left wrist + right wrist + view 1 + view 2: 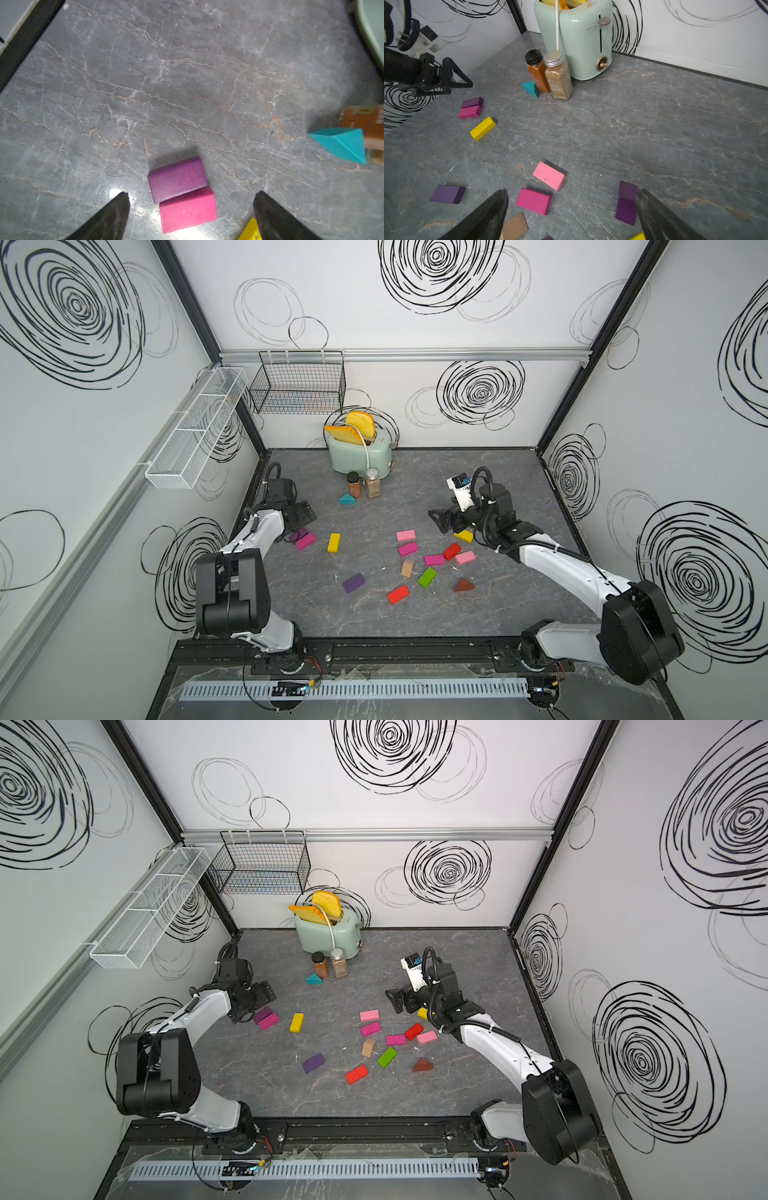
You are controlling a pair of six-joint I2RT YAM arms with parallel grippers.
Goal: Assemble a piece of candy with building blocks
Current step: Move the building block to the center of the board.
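Building blocks lie scattered on the grey marbled table. A purple block (176,178) and a magenta block (188,209) lie side by side, touching, just ahead of my open left gripper (192,194), which holds nothing. In both top views that gripper (305,512) hovers at the left, with a yellow block (333,542) beside the pair. My right gripper (572,191) is open and empty above a pink block (549,175) and a magenta block (533,200); a dark purple piece (627,202) lies by one finger. A teal triangle (347,499) rests against the jars.
Two spice jars (354,484) (372,483) stand before a mint toaster (359,456) at the back. Red (398,594), green (427,576), tan (407,568), purple (353,583) blocks and a brown triangle (464,585) lie toward the front right. Wire baskets (297,383) hang on the walls.
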